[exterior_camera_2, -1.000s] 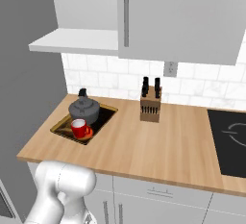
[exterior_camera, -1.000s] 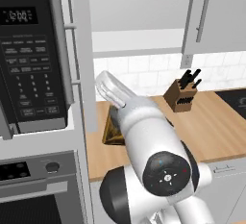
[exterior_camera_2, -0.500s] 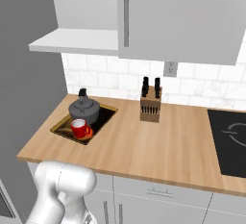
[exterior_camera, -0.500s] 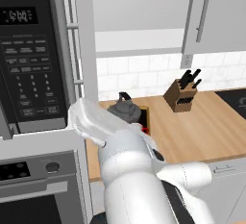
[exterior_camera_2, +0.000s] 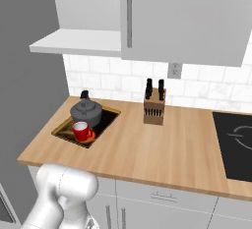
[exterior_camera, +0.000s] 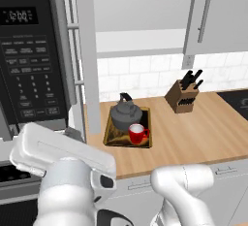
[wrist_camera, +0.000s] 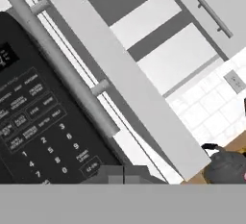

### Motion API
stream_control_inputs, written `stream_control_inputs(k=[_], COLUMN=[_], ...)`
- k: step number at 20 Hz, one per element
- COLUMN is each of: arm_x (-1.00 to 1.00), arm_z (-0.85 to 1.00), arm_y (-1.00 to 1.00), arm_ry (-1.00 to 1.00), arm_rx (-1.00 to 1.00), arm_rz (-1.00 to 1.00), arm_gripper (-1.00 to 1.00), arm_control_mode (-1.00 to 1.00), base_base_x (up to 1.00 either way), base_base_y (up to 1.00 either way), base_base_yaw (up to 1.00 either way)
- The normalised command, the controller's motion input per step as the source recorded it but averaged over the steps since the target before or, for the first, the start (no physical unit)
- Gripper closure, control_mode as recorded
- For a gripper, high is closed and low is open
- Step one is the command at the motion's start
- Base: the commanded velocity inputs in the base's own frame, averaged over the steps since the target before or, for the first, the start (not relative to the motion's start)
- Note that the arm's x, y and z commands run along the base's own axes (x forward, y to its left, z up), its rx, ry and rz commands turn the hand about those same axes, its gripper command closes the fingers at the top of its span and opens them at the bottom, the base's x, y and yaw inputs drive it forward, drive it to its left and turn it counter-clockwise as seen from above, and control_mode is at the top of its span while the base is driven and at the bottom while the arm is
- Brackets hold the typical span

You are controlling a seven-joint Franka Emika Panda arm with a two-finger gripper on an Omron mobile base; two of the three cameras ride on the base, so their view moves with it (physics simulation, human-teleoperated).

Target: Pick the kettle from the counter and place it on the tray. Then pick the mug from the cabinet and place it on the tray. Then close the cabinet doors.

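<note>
The kettle and the red mug both stand on the tray on the counter, one cabinet door stands open, and the gripper fingers are pressed together, holding nothing

White tiled wall with an outlet backed the kitchen; a black microwave stood left, a knife block and dark cooktop right.

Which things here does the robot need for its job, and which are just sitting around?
For the job:
- round dark grey kettle
- small red mug
- dark patterned tray
- light wooden counter
- grey cabinet door with silver bar handle

Just sitting around:
- wooden knife block
- black microwave
- black cooktop
</note>
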Motion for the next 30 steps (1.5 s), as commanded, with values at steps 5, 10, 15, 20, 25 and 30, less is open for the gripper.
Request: stream_control_inputs(k=[5,10,15,20,25,30], arm_x=[1.0,0.88,0.7,0.74,0.73,0.43], arm_z=[-0.49,-0.36,-0.09,0.0,0.12,0.22], arm_y=[0.42,0.5,0.54,0.07,0.0,-0.14], arm_ry=[0.0,-0.03,-0.14,-0.01,-0.05,-0.01], arm_rx=[-0.01,0.0,0.0,0.0,0.0,0.0], arm_rz=[-0.25,-0.18,-0.07,-0.04,-0.09,-0.13], arm_gripper=[1.0,1.0,1.0,1.0,1.0,1.0], arm_control_mode=[-1.0,-1.0,-1.0,-1.0,-1.0,-1.0], base_base_x=[0.0,0.0,0.0,0.0,0.0,0.0], base_base_y=[0.0,0.0,0.0,0.0,0.0,0.0], base_base_yaw=[0.0,0.0,0.0,0.0,0.0,0.0])
